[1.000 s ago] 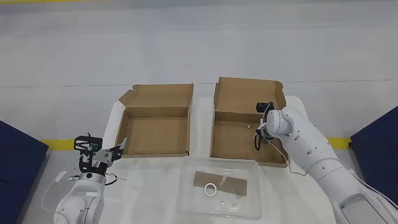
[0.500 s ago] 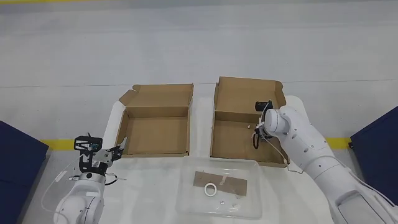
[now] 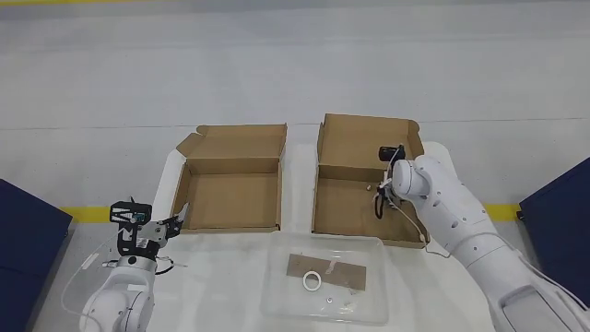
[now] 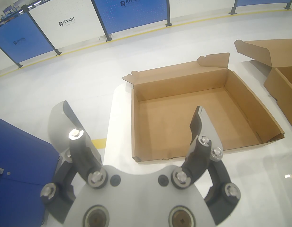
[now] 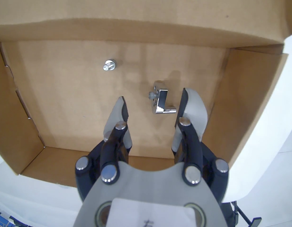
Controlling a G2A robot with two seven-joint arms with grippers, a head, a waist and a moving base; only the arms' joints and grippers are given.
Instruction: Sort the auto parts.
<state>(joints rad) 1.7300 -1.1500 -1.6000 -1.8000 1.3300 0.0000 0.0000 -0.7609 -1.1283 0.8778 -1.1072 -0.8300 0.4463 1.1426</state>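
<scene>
Inside rt box (image 5: 65,95), wrist view: bracket (image 5: 160,100) + bolt (image 5: 109,65).

**One camera overhead, two on wrists**

The top view looks down from afar, taking in the whole table (image 3: 221,258). The left wrist view sits low off the table's near left corner, facing across the left box (image 4: 183,119). The right wrist view hangs close above the right box (image 5: 65,90), looking in. The top view shares both boxes.
</scene>
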